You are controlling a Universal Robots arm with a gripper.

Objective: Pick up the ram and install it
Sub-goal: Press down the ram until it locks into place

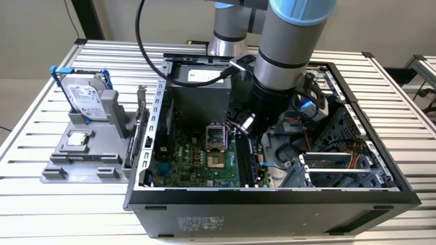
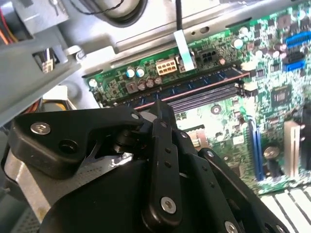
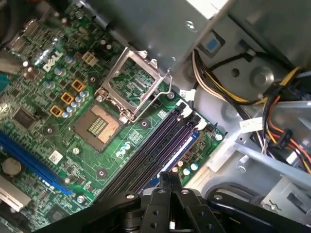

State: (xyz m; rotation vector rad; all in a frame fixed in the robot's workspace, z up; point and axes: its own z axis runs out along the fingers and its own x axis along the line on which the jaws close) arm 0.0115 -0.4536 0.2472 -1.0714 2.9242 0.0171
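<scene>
On the exterior view's left, a gray holder is sitting on the slatted metal worktop. A silver hard drive w/ a blue frame is standing up at the back of the holder & a small square silver chip is lying flat in front of it. Next to the holder, the open PC case is lying on its side w/ the green board showing inside. The chip socket on the board is standing open, its metal flap lifted, & it is showing in the first wrist view too. The arm is reaching down from the top into the middle of the case. The hand is hanging low over the long black slots, just past the socket. In the first wrist view the hand is looking closed, its two black fingers pressed together w/ nothing between them, right over the slots. In the second wrist view the ram is sitting down in one of those slots as a long thin dark blue stick, & the hand is hovering right by it; I can't tell if they are touching. On the exterior view's right, orange & yellow wires are running through the metal bays of the case.
</scene>
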